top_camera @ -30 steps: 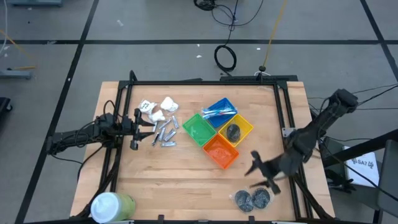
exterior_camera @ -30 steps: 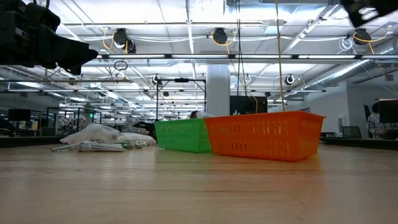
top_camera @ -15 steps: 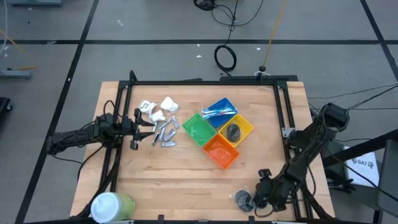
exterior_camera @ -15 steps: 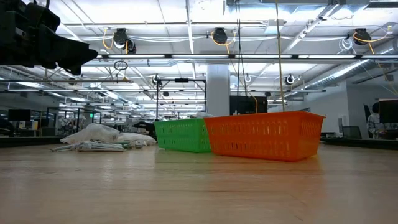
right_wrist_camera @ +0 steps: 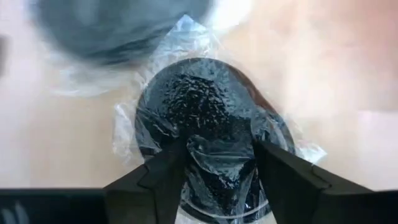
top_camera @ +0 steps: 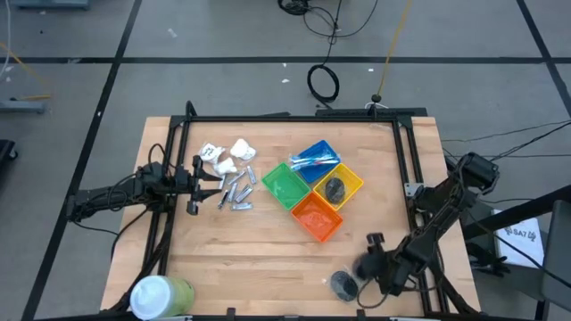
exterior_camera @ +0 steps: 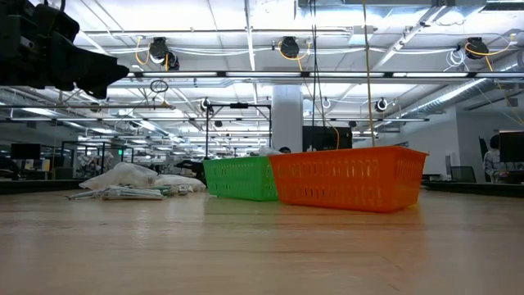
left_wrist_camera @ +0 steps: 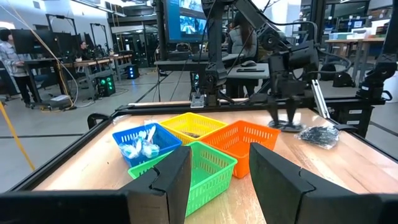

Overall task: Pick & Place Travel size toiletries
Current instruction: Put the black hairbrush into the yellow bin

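My right gripper [top_camera: 368,267] points down at the table's near right, part open over two dark grey round wads in clear wrap. One wad [right_wrist_camera: 199,118] lies between its fingers; the other [top_camera: 342,285] lies beside it. My left gripper [left_wrist_camera: 214,180] waits open and level at the left edge. White packets [top_camera: 227,156] and silver pieces [top_camera: 236,192] lie on the table in front of it. The blue bin [top_camera: 314,159] holds blue-and-white sticks, and the yellow bin [top_camera: 335,187] holds a dark wad. My right gripper comes from above with its fingers [right_wrist_camera: 163,171] on either side of the wrapped wad, over the crinkled wrap [right_wrist_camera: 214,155] at its edge. The wad is held between the fingers and moves with them.
Green [top_camera: 284,185] and orange [top_camera: 317,217] bins join the blue and yellow ones in a block at mid-table. A large green-and-white cylinder [top_camera: 161,294] lies at the near left corner. A black frame rail [top_camera: 412,178] runs along the table's right side.
My right gripper has dropped toward the table and moved toward the near edge, tipping from nearly level to pointing steeply down, and now stands over the wads. The bins and left arm have stayed where they were, but the wad in my right gripper has moved away from the near edge and the other has shifted slightly.
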{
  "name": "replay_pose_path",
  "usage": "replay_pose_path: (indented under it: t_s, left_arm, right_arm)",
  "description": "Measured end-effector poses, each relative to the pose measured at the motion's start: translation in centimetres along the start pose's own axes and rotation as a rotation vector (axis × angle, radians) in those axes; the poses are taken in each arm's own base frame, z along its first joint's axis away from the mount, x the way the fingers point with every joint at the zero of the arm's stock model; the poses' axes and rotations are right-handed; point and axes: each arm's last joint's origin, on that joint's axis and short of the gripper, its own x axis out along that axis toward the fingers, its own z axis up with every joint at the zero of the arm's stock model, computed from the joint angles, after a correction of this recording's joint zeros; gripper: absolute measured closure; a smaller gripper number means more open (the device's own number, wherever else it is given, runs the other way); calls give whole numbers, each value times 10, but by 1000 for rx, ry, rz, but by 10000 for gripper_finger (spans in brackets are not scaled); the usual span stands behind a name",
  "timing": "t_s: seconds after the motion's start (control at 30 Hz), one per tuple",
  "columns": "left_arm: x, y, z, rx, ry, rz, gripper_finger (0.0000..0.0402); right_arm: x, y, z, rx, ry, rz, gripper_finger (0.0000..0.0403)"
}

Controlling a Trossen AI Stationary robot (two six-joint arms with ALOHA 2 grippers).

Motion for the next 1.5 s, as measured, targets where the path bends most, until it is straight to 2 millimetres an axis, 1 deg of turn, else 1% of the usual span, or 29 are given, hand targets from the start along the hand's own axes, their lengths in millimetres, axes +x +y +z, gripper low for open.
replay_pose_path:
  t_s: [0.13, 0.27, 0.43, 0.57, 0.7, 0.8, 0.87, 0.93, 1.0, 1.17, 1.33, 1.5]
  left_arm:
    - [0, 0, 0, 0, 0, 0, 243]
    - [0, 0, 0, 0, 0, 0, 243]
    - [0, 0, 0, 0, 0, 0, 243]
    - [0, 0, 0, 0, 0, 0, 243]
    - [0, 0, 0, 0, 0, 0, 243]
    - [0, 0, 0, 0, 0, 0, 243]
    - [0, 0, 0, 0, 0, 0, 243]
    - [0, 0, 0, 0, 0, 0, 243]
    - [0, 0, 0, 0, 0, 0, 243]
    - [0, 0, 0, 0, 0, 0, 243]
    - [0, 0, 0, 0, 0, 0, 243]
    - [0, 0, 0, 0, 0, 0, 243]
  right_arm:
    - [3, -12, 5, 19, 15, -56, 237]
    - [6, -20, 12, 13, 40, -29, 270]
    - [9, -27, 18, 10, 85, 26, 336]
    - [10, -29, 20, -22, 81, 37, 392]
    - [11, -28, 23, -57, 50, 52, 398]
    - [6, -29, 24, -70, 32, 63, 401]
    - [0, -32, 25, -63, 14, 75, 402]
    - [-11, -36, 27, -56, -21, 87, 402]
    - [-24, -39, 30, -38, -87, 108, 403]
    - [-61, -54, 35, -23, -281, 88, 403]
    - [-91, -78, 37, -12, -460, -29, 403]
    - [-108, -108, 41, -68, -540, -163, 403]
